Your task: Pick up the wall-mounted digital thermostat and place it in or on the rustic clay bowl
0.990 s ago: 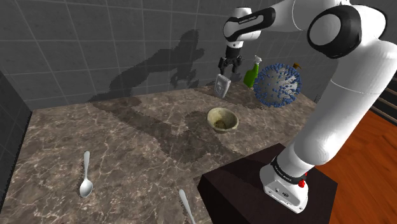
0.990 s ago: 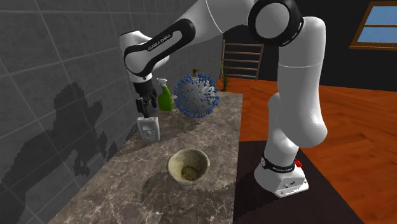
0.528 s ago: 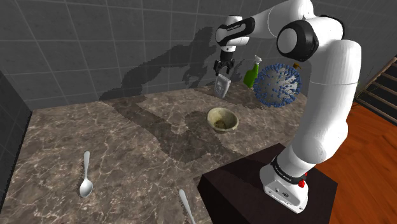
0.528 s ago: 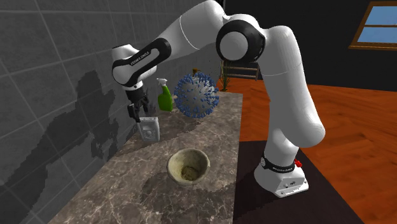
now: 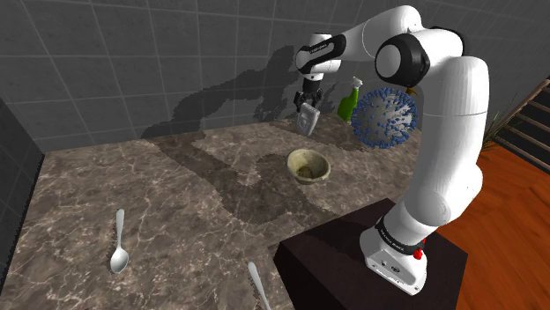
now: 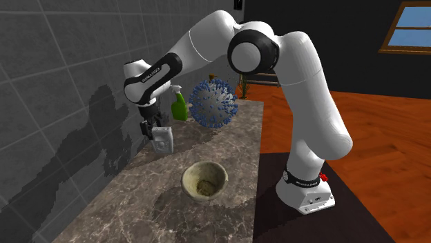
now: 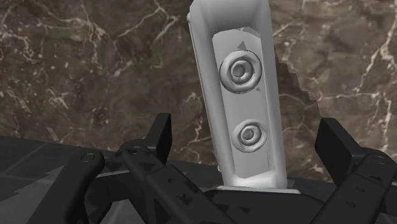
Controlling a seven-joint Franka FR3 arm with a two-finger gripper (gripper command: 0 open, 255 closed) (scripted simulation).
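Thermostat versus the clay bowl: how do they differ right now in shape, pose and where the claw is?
The pale grey slab-shaped thermostat with two round dials is flat and narrow; the beige round bowl is wide and hollow. The thermostat stands on end; the bowl sits mouth up. The open black claw straddles the thermostat without touching it; the bowl lies apart from the claw. Both rest on the dark marbled countertop.

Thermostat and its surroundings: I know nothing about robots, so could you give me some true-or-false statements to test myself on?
1. The gripper is clamped on the thermostat. False: its fingers stand apart, touching neither side.
2. The thermostat stands on the marbled counter. True.
3. The thermostat lies in the beige bowl. False: the bowl sits apart from it.
4. A green spray bottle stands beside the blue spiky ball. True.
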